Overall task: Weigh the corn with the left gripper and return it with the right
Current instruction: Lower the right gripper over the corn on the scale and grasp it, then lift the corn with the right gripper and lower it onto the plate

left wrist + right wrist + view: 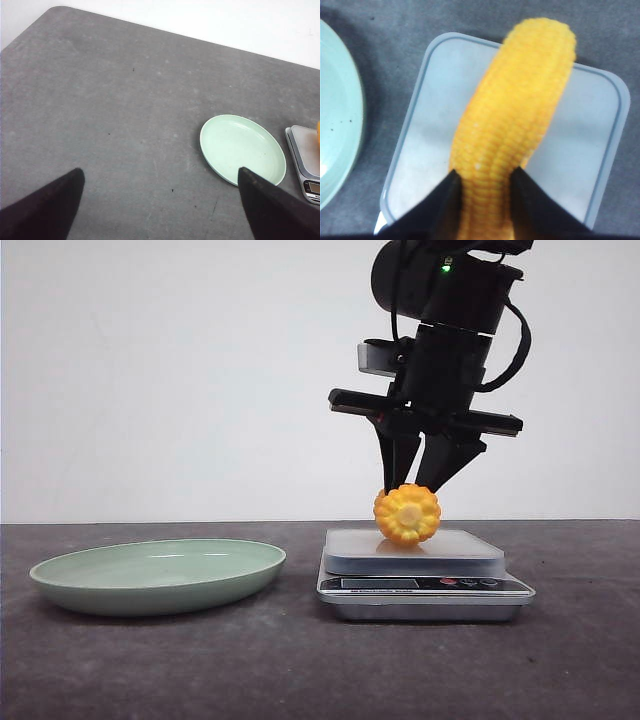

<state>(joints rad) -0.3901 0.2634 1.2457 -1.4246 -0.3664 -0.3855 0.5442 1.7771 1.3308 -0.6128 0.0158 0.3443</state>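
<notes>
Front view first: you see the corn [407, 514] end-on, a round yellow-orange face with a pale centre and bumpy kernels round the rim. It rests on the platform of the scale [424, 573], with the green plate [158, 576] well apart to its left on the dark table [300, 670]. The right gripper [417, 477] stands directly above it, fingertips meeting the cob's top edge on either side.

Left wrist view: your left gripper [160, 200] hangs spread wide over bare table, holding nothing. The plate lies ahead, and beside it a corner of the scale with a sliver of orange at the frame's edge.

Right wrist view: the corn runs lengthwise across the scale's pale platform, its kernel rows plain. The two dark fingers [445, 207] press against either side of its near end, clamped on it.
</notes>
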